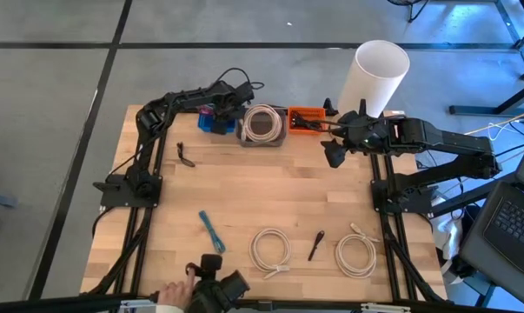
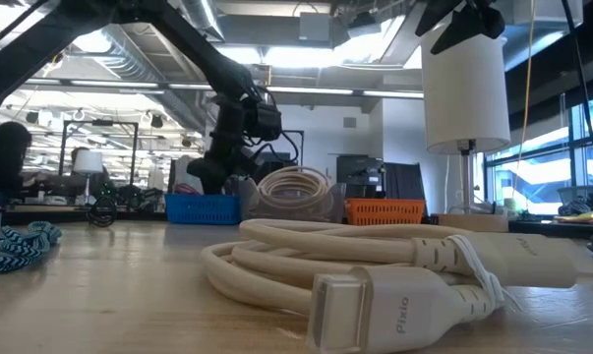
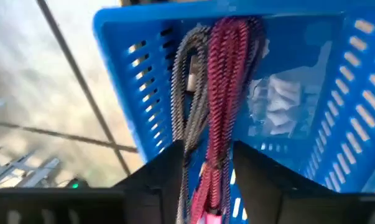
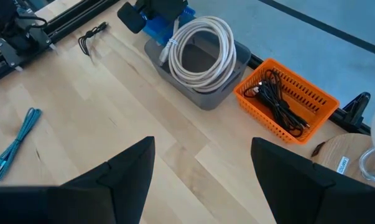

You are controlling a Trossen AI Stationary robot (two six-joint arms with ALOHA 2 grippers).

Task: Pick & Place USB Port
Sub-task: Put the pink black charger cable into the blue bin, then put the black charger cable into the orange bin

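The braided red-and-grey cable [image 3: 215,93] runs out of frame at bottom centre between the left gripper's [image 3: 206,180] jaws, its plug unseen; the blue basket [image 3: 336,81] is cut off at right.

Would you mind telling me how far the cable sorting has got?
Done: a white cable coil sits in the grey bin, black cables in the orange basket. In hand: nothing; the left gripper has let go of a red braided cable in the blue basket. Left: a teal cable, two white coils and two black cables.

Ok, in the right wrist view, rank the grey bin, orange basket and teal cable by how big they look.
1. Grey bin and orange basket: too alike to rank.
2. Teal cable, clearly smallest, and farther from the camera.
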